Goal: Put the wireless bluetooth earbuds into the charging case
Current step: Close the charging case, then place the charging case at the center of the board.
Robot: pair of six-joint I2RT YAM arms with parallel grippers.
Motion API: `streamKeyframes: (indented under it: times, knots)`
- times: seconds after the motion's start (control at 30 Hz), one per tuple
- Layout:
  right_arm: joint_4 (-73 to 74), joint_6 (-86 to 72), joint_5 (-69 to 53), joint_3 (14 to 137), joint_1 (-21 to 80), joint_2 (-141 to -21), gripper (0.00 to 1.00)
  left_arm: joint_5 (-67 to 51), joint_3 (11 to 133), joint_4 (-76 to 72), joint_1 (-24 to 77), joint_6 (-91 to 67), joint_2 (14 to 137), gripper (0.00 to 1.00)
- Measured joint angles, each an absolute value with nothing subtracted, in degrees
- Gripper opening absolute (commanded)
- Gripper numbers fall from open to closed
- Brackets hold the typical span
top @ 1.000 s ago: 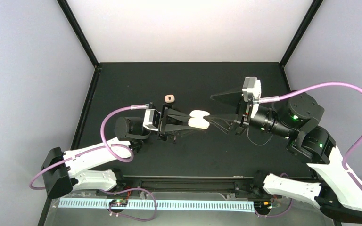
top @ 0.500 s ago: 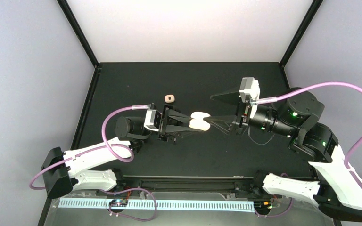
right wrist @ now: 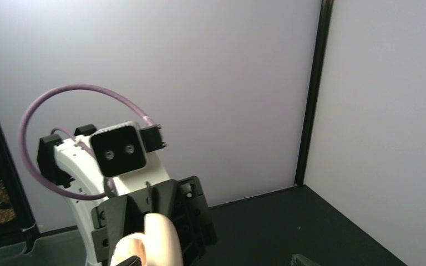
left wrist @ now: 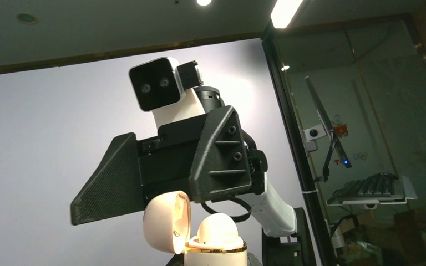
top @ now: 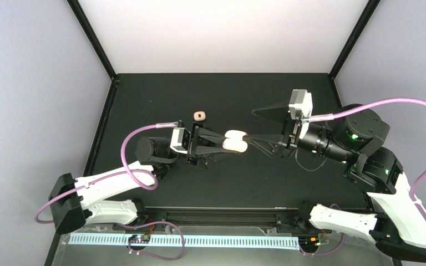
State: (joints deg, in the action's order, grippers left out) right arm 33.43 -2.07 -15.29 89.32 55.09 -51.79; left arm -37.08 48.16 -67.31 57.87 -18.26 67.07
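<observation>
Left fingers [top: 219, 137] clamping the open case [top: 235, 141], lid up, right fingers [top: 266, 112] standing wide just beyond it, one earbud [top: 199, 115] lying on the worktop [top: 144, 100] behind the left fingers.

Top view: bright, even overhead light. Back wall [top: 222, 33] washed near white, detail lost. Matte black table [top: 144, 111] swallows shadows. Focus sharp throughout.
Left wrist view: ceiling lamp [left wrist: 286, 12] flares. Charging case [left wrist: 166, 221] overexposed, warm glare at rim. Room beyond dim.
Right wrist view: soft, flat light. Case close to lens slightly blurred.
</observation>
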Motion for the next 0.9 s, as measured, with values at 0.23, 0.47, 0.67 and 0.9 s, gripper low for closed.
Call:
streamKeyframes:
  times: [0.23,0.47,0.67,0.9]
  knots:
    - [31.53,-4.45,-6.44,89.32,55.11,-51.72,0.69,-37.21,46.48,-66.63,57.87,-18.24,66.76,0.02]
    - [33.26,-5.5,-3.38,93.27,55.09,-54.76,0.69,-37.74,42.48,-63.88,57.87,-17.52,63.68,0.02]
    - [33.82,-6.79,-1.23,88.07,55.13,-54.61,0.69,-35.07,42.61,-58.78,57.39,-16.58,61.34,0.01]
    - [32.45,-11.09,13.69,73.36,55.16,-47.51,0.7,-27.2,43.4,-44.88,48.31,-23.92,68.07,0.01]
